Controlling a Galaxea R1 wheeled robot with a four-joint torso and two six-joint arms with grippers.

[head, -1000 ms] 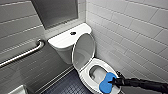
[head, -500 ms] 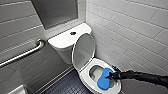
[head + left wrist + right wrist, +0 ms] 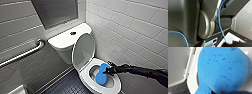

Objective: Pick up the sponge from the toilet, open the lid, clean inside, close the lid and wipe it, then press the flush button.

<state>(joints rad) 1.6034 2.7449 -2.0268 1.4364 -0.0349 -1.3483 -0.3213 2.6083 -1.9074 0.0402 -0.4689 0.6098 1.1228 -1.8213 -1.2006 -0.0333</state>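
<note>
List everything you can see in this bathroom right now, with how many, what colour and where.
toilet: one, white, against the tiled corner.
lid: one, white, raised, leaning back toward the tank.
seat: one, white ring, down on the bowl.
flush button: one, dark, centre of the tank top.
sponge: one, bright blue, over the bowl opening.
grab bar: one, metal grey, on the wall left of the toilet.
dark panel: one, grey, on the wall above the tank.
wall tiles: many, pale.
floor: dark tiles.
right gripper: one, black, reaching in from the right, closed on the sponge.
</note>
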